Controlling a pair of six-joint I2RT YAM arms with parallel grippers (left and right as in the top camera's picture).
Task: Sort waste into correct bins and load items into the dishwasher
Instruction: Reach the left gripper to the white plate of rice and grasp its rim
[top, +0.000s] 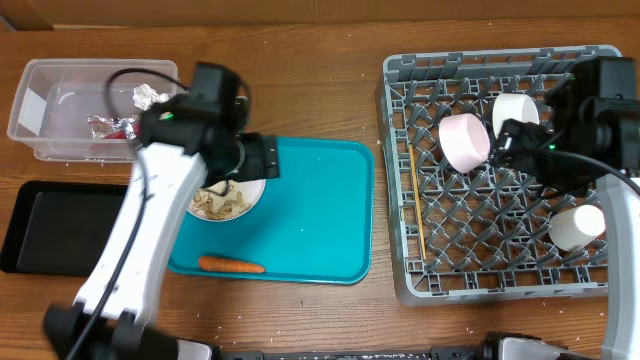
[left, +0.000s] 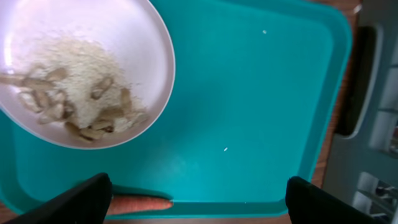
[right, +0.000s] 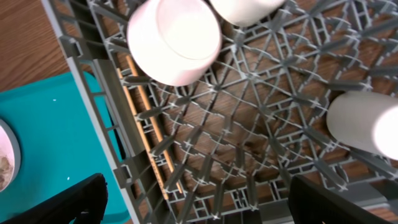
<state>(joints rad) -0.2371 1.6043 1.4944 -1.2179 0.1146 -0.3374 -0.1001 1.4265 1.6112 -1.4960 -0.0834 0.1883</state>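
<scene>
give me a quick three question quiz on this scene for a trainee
1. True or false: the carrot lies on the teal tray.
2. Pick one. The chopsticks are: A on the teal tray; B in the dish rack; C beside the carrot.
3. Short answer: which two pieces of waste already lie in the clear tub?

Key
1. True.
2. B. They lie along the rack's left side.
3. The red-silver wrapper and the crumpled silver foil.
</scene>
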